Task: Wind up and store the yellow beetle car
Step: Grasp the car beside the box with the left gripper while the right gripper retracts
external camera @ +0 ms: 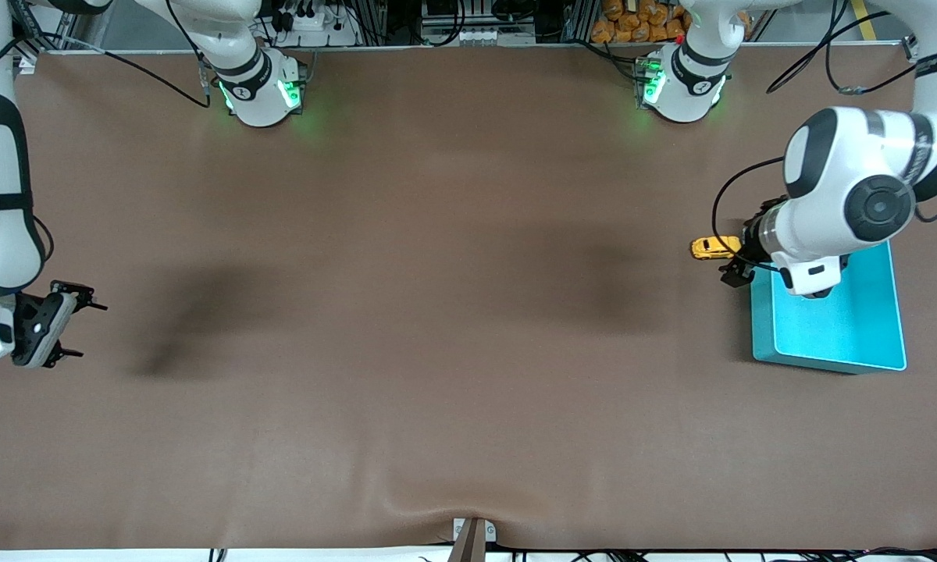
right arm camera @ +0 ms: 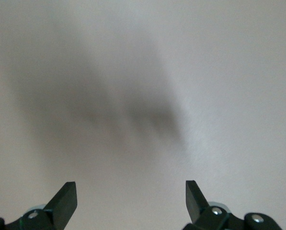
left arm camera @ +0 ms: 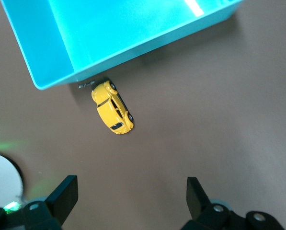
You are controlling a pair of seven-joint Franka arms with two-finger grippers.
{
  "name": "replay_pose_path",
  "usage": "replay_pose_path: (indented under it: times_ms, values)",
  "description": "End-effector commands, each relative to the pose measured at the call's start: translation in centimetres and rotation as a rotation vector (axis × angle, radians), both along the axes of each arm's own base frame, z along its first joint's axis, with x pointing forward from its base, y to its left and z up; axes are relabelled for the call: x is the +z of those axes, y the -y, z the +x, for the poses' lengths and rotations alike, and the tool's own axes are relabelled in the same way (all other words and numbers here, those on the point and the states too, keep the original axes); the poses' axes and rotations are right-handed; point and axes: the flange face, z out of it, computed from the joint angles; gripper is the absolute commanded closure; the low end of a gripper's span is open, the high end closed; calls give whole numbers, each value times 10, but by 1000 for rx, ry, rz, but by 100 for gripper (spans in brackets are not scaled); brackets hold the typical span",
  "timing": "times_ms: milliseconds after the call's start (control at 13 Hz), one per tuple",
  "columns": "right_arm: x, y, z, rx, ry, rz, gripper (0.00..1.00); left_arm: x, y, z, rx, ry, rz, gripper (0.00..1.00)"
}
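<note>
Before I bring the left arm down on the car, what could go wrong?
1. The yellow beetle car sits close against the turquoise bin corner; a finger of the open left hand may strike the wall.
2. The car is tiny and on wheels; a nudge could roll it away.
The right hand is moving, open, at its end.

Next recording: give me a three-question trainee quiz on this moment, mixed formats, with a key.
1. True or false: the yellow beetle car is inside the turquoise bin.
2. Which gripper is near the car? A) left gripper B) right gripper
3. Fill in: both grippers' jaws are ____.

Key: 1 false, it sits on the table beside the bin's corner; 2 A; 3 open.
</note>
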Motion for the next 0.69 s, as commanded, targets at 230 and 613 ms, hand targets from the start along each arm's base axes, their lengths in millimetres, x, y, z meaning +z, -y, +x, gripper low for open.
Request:
replay_pose_path:
  times_ms: [230, 613]
  values:
    - [79, -35, 30, -31, 67, 10, 0, -63, -38, -34, 164, 4, 17, 0]
    - [150, -67, 20, -118, 117, 13, 0, -111, -44, -50, 255, 38, 23, 0]
